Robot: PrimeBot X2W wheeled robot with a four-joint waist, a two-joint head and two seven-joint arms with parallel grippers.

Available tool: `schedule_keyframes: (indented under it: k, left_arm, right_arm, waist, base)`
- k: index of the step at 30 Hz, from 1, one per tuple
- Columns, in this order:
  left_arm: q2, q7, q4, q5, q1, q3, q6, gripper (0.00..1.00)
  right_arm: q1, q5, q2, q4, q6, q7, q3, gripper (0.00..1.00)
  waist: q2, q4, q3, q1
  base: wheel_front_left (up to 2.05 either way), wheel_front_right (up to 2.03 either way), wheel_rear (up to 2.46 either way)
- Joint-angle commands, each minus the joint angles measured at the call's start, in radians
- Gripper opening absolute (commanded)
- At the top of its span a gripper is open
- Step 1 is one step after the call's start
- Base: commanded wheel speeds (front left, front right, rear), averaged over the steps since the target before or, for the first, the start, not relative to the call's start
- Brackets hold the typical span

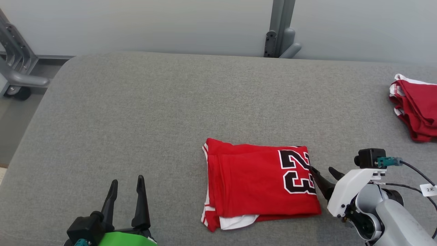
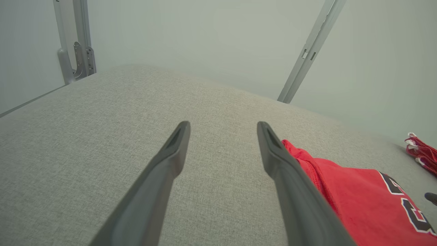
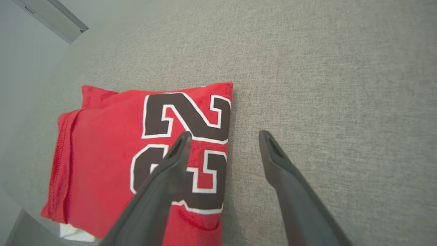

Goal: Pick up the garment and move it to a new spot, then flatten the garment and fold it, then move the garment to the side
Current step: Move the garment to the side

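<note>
The garment (image 1: 252, 184) is a red jersey with a black "23", lying folded into a rectangle on the grey table (image 1: 136, 119), with a white layer peeking out at its near edge. My right gripper (image 1: 321, 168) is open at the garment's right edge. In the right wrist view that gripper (image 3: 225, 134) straddles the edge: one finger is over the number on the garment (image 3: 109, 150), the other over bare table. Nothing is held. My left gripper (image 1: 127, 179) stands open at the lower left, well clear of the garment. The left wrist view shows the open left gripper (image 2: 223, 124) over cloth-free table, the garment (image 2: 358, 198) to its right.
A second heap of red and white clothing (image 1: 414, 109) lies at the table's far right edge, also seen as red clothing (image 2: 421, 152) in the left wrist view. A grey metal post (image 1: 280, 30) stands behind the table, and a wheeled metal frame (image 1: 17, 75) beyond its left side.
</note>
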Motion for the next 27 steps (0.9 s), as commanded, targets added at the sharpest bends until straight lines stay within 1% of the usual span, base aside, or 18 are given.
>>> schedule_keyframes:
  k: [1, 5, 11, 14, 15, 16, 17, 18, 23, 27]
  left_arm:
    - [-0.003, -0.003, 0.002, 0.007, -0.016, 0.002, -0.004, 1.00]
    - [-0.006, -0.003, 0.009, 0.010, -0.022, 0.004, -0.009, 1.00]
    - [-0.006, -0.003, 0.013, 0.018, -0.021, 0.008, -0.015, 1.00]
    - [-0.004, -0.003, 0.015, 0.020, -0.022, 0.008, -0.017, 1.00]
    - [-0.004, -0.003, 0.016, 0.021, -0.023, 0.008, -0.018, 1.00]
    - [-0.003, -0.003, 0.017, 0.021, -0.023, 0.008, -0.019, 1.00]
    - [-0.003, -0.003, 0.018, 0.022, -0.023, 0.009, -0.020, 1.00]
    - [-0.002, -0.003, 0.018, 0.022, -0.021, 0.010, -0.019, 1.00]
    - [-0.001, -0.003, 0.018, 0.028, -0.016, 0.008, -0.020, 1.00]
    - [-0.003, -0.003, 0.009, 0.032, -0.019, 0.007, -0.022, 1.00]
  right_arm:
    - [-0.015, 0.023, -0.016, 0.011, 0.000, 0.013, 0.010, 1.00]
    - [-0.049, 0.096, -0.055, 0.073, 0.000, 0.053, 0.047, 1.00]
    - [-0.097, 0.204, -0.068, 0.157, 0.000, 0.087, 0.097, 1.00]
    - [-0.115, 0.257, -0.067, 0.177, 0.000, 0.101, 0.132, 1.00]
    - [-0.121, 0.273, -0.068, 0.178, 0.000, 0.101, 0.144, 0.73]
    - [-0.126, 0.289, -0.070, 0.175, 0.000, 0.096, 0.157, 0.36]
    - [-0.129, 0.303, -0.074, 0.170, 0.000, 0.091, 0.169, 0.25]
    - [-0.133, 0.315, -0.080, 0.166, 0.000, 0.081, 0.182, 0.00]
    - [-0.161, 0.352, -0.105, 0.164, 0.000, 0.026, 0.234, 0.00]
    - [-0.184, 0.374, -0.128, 0.176, 0.000, -0.019, 0.255, 0.00]
  waist:
    - [0.0068, 0.025, 0.019, 0.0000]
    - [0.0068, 0.052, 0.031, 0.0000]
    - [0.0068, 0.079, 0.038, 0.0000]
    - [0.0068, 0.088, 0.038, 0.0000]
    - [0.0068, 0.090, 0.038, 0.0000]
    - [0.0068, 0.091, 0.038, 0.0000]
    - [0.0068, 0.092, 0.038, 0.0000]
    - [0.0068, 0.091, 0.038, 0.0000]
    - [0.0068, 0.078, 0.036, 0.0000]
    - [0.0068, 0.049, 0.039, 0.0000]
  base:
    - [0.00, 0.00, 0.00]
    - [0.00, 0.00, 0.00]
    - [0.00, 0.00, 0.00]
    - [0.00, 0.00, 0.00]
    - [0.00, 0.00, 0.00]
    - [0.00, 0.00, 0.00]
    - [0.00, 0.00, 0.00]
    - [0.00, 0.00, 0.00]
    - [0.00, 0.00, 0.00]
    - [0.00, 0.00, 0.00]
